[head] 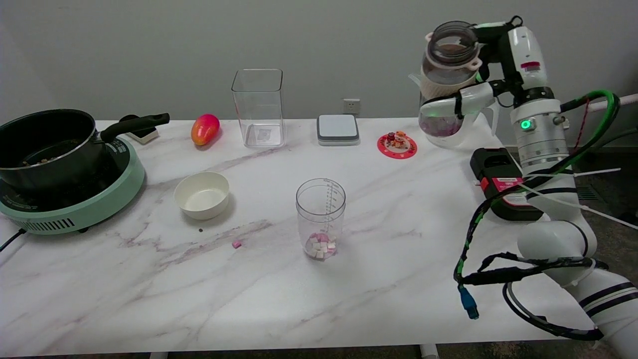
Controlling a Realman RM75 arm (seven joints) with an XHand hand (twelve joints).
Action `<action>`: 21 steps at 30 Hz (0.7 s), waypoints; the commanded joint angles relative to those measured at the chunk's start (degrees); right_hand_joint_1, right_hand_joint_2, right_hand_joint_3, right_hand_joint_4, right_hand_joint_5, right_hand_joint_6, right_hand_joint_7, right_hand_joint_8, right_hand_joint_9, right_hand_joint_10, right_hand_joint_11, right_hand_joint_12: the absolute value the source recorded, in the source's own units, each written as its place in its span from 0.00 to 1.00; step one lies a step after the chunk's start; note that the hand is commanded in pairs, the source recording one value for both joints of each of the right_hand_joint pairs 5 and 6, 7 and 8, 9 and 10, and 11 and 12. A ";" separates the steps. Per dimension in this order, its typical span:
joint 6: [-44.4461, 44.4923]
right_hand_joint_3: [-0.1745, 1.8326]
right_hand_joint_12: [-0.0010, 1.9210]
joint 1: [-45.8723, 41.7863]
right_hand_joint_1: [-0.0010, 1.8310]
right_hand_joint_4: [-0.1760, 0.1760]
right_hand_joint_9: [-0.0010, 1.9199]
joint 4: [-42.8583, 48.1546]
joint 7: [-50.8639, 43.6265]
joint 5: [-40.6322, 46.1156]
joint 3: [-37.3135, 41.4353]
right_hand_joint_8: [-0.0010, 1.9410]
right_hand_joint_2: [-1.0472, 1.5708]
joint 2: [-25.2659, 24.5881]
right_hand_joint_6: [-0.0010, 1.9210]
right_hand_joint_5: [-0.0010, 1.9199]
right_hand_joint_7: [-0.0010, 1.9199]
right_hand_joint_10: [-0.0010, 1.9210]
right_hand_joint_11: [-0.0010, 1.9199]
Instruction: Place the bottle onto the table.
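Bottle (450, 85): clear glass, wide mouth, pinkish contents at the bottom, tilted, held in the air above the far right corner of the tabletop (398, 279). Right hand (468, 97): white fingers (451, 105) wrapped around the bottle's body, gripping it. Measuring cup (320, 218): clear, upright at centre, pink and white cubes inside. White bowl (202, 195): left of the cup. Tall clear container (258, 107): far centre. Red coaster (397, 145): just left of the bottle. Black pot (47, 147) on a green cooker (94, 199): left edge.
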 commanded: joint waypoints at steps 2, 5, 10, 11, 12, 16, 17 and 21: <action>-7.37 0.43 0.66 3.51 0.80 0.50 0.75 -11.29 25.74 18.86 -3.19 0.87 0.78 3.06 0.88 0.88 0.88 0.75 0.67; -7.46 0.46 0.66 6.26 0.81 0.50 0.75 -13.55 26.64 18.85 -7.80 0.87 0.76 3.62 0.86 0.86 0.88 0.75 0.66; -7.38 0.50 0.65 10.94 0.81 0.50 0.74 -17.20 27.98 18.77 -14.22 0.86 0.72 4.10 0.85 0.85 0.87 0.74 0.65; -7.46 0.50 0.65 11.66 0.81 0.50 0.74 -17.83 27.99 18.77 -15.26 0.86 0.72 4.18 0.85 0.85 0.87 0.74 0.65; -7.46 0.50 0.65 12.68 0.81 0.50 0.74 -18.62 27.99 18.62 -16.45 0.86 0.72 4.26 0.85 0.85 0.86 0.73 0.65; -7.46 0.51 0.65 15.67 0.82 0.50 0.73 -21.37 27.59 15.97 -19.59 0.85 0.71 4.26 0.85 0.85 0.86 0.73 0.65; -7.46 0.51 0.65 16.46 0.82 0.50 0.73 -22.40 27.67 14.77 -20.31 0.85 0.71 4.18 0.85 0.85 0.86 0.73 0.65; -7.46 0.52 0.65 18.46 0.82 0.50 0.73 -25.44 27.91 11.66 -21.35 0.85 0.71 3.06 0.85 0.85 0.86 0.73 0.65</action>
